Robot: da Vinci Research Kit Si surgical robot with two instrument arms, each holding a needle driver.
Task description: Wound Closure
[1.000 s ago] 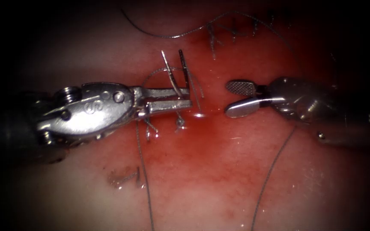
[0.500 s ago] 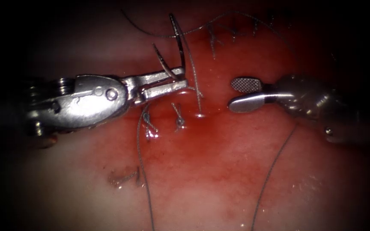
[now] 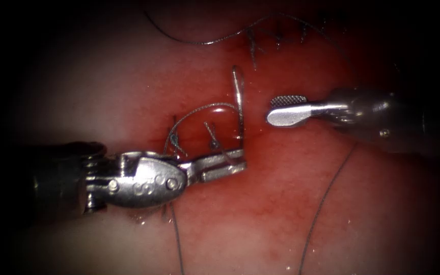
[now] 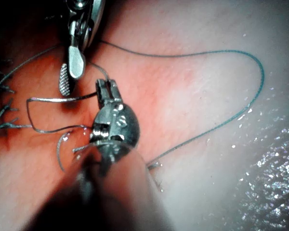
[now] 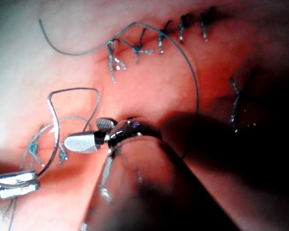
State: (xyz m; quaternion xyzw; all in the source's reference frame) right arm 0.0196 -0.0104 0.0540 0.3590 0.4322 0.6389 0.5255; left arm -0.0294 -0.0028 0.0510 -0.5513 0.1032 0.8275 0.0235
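My left tool [image 3: 227, 164] reaches in from the left with its jaws shut on the curved needle [image 3: 239, 112] near one end. The needle stands up from the jaws, out of the tissue [image 3: 260, 214], with its other end beside the right tool. Thread [image 3: 199, 108] arcs from the needle over two knotted stitches [image 3: 212, 142]. My right tool [image 3: 282, 109] hovers just right of the needle, jaws open and holding nothing. The left wrist view shows the left tool [image 4: 106, 86] gripping the needle [image 4: 48, 99]. The right wrist view shows the right tool [image 5: 94, 132] and the needle [image 5: 52, 113].
Red fluid covers the tissue around the cut. A row of earlier stitches [image 3: 253, 48] lies at the far end, also seen as stitches [image 5: 159, 38]. One long thread [image 3: 327, 198] trails toward the front on the right, and another strand [image 3: 199, 43] curves across the back.
The left tool has carried the needle down and slightly right, from behind the two knots to in front of them, and the needle has turned. The right tool rose a little, still open.
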